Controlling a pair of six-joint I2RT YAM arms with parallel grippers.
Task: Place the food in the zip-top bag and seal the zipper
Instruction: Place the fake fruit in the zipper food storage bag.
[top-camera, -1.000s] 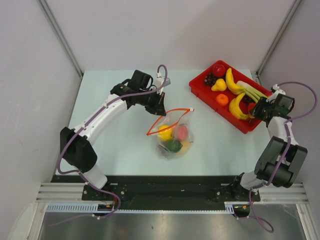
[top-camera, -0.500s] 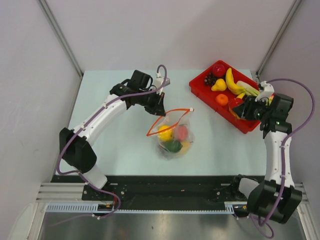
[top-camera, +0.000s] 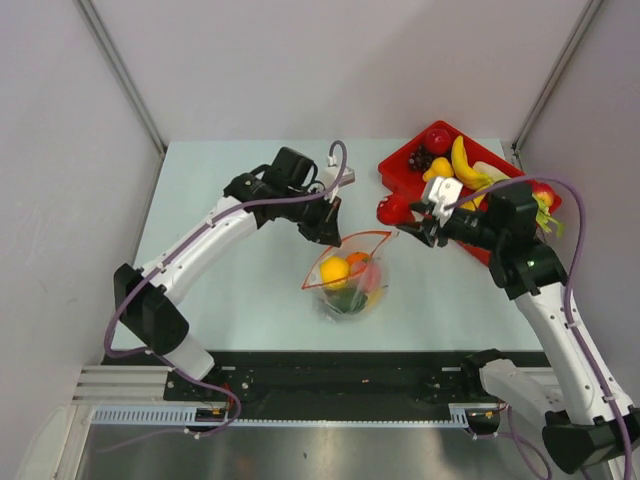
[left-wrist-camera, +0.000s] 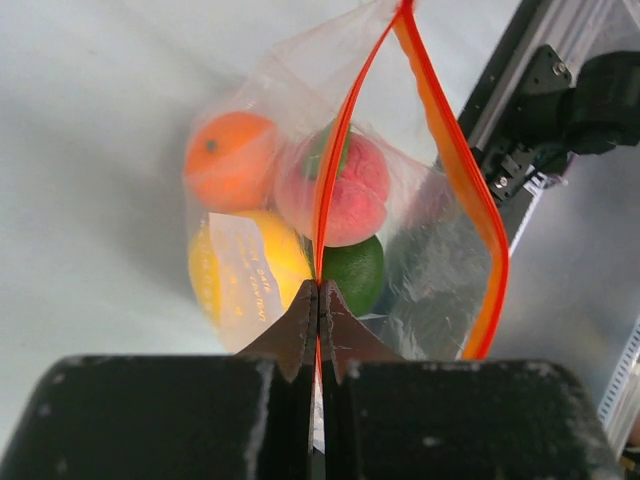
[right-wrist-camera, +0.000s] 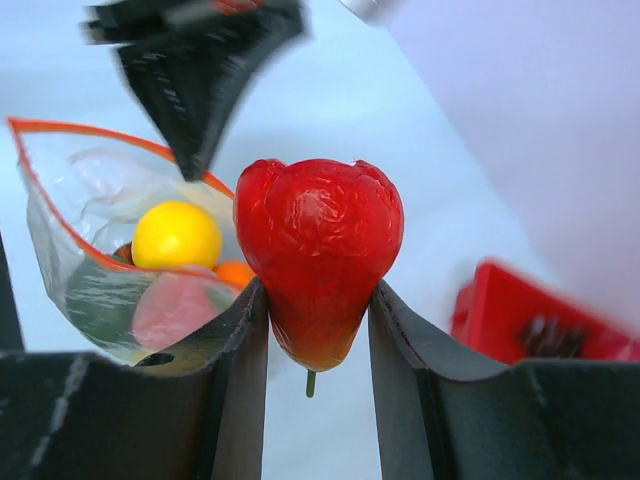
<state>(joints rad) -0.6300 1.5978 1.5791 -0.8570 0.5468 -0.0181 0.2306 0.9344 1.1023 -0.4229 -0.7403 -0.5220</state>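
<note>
left gripper (left-wrist-camera: 318, 303): the jaws are closed flat on one side of the zipper (left-wrist-camera: 455, 170), and the mouth of the bag (left-wrist-camera: 425, 270) is held open just beyond the fingertips. an orange fruit (left-wrist-camera: 230, 160), a yellow fruit (left-wrist-camera: 250, 275), a pink fruit (left-wrist-camera: 350, 195) and a green fruit (left-wrist-camera: 355, 270) are seen inside, directly ahead of the tool. right gripper (right-wrist-camera: 318, 295): the jaws are parted by the width of a red fruit (right-wrist-camera: 318, 235), which is clamped between them, stem down. the bag mouth is seen ahead and to the left of this tool, and the tray (right-wrist-camera: 520, 320) to its right.

Faint print on zip-top bag (left-wrist-camera: 250, 285), illegible; no other txt.
</note>
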